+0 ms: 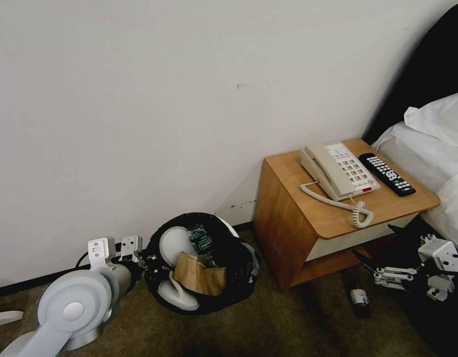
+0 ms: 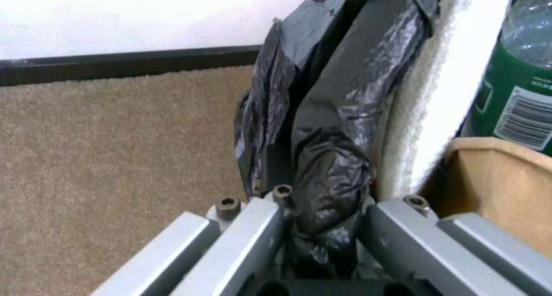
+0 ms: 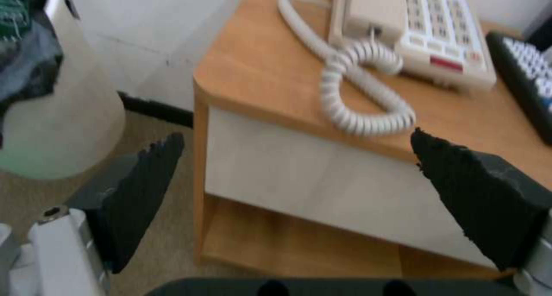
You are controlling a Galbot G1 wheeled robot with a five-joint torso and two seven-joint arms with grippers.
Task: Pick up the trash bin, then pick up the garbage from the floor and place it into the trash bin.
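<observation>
left gripper (image 2: 322,227) fingertips hidden behind black bag, brown bottle (image 1: 357,296) partly hidden under nightstand (image 1: 288,218), remote (image 3: 526,78) cut off by the edge in the right wrist view only

I'm looking at a hotel bedroom: bed (image 1: 427,148), nightstand (image 1: 298,223) carrying phone (image 1: 340,171) and remote (image 1: 386,174), carpeted floor (image 1: 288,327)
</observation>
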